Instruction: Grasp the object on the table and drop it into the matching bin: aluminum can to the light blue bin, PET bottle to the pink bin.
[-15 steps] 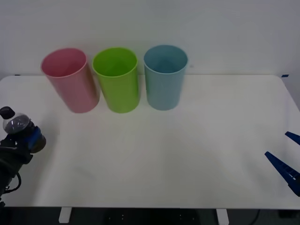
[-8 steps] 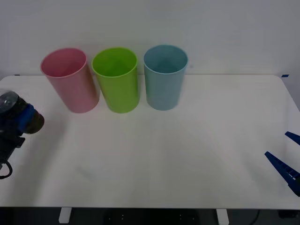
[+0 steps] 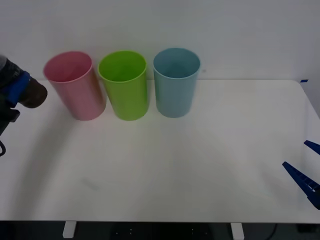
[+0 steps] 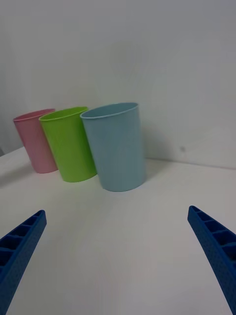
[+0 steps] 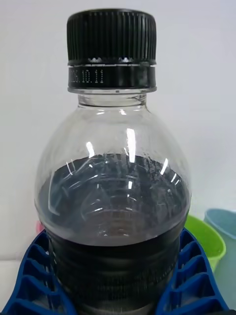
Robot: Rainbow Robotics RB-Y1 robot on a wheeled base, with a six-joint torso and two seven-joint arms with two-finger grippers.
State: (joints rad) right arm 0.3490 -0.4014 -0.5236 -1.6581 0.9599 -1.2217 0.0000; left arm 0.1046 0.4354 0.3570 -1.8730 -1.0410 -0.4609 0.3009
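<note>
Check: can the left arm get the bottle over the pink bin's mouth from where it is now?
Probably yes. The left gripper holds the PET bottle raised beside the pink bin, above rim height, with nothing between them.

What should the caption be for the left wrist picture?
Left gripper holding a black-capped bottle upright.

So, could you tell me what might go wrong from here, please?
1. The left gripper holds the bottle only round its lower body, tilted in the front view; it could slip before release.
2. It sits left of the pink bin, whose rim is close to the green bin; overshooting would drop it in the wrong tub.
3. A low carry could knock the pink bin over.
The right gripper waits at the table's right edge.
</note>
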